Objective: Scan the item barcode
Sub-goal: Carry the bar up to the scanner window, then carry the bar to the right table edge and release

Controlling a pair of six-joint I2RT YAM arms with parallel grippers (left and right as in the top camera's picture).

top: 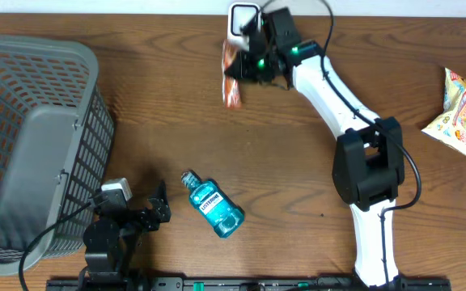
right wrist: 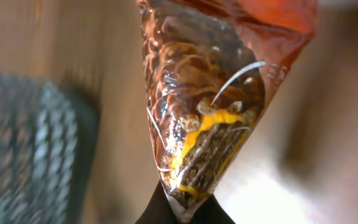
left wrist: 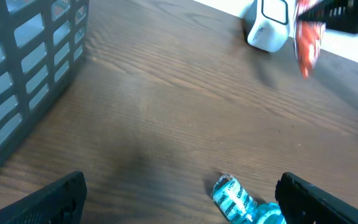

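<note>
**Snack packet held at scanner, top centre of the overhead view**

Item: orange-red foil snack packet, pinched near the middle of its length in the closed jaws of the right gripper. The wrist view shows brown and yellow print on it, but no writing can be read.

Lettering: the white scanner has dark lettering on its side, too small to read. The blue mouthwash bottle has a white label that appears to read LISTERINE.

Axis: in the overhead view the packet's long axis runs roughly top to bottom of the frame, upper end just below the scanner. In the left wrist view it hangs upright just right of the scanner. Whether they touch cannot be told.

Left gripper: lower left, jaws wide apart and holding nothing, the bottle near it to the right.

Room: the scanner stands at the far edge of the table. Bare wood lies between the packet and the grey basket at the left. The bottle lies well below the packet. Pale snack packets lie at the right edge, well apart.
</note>
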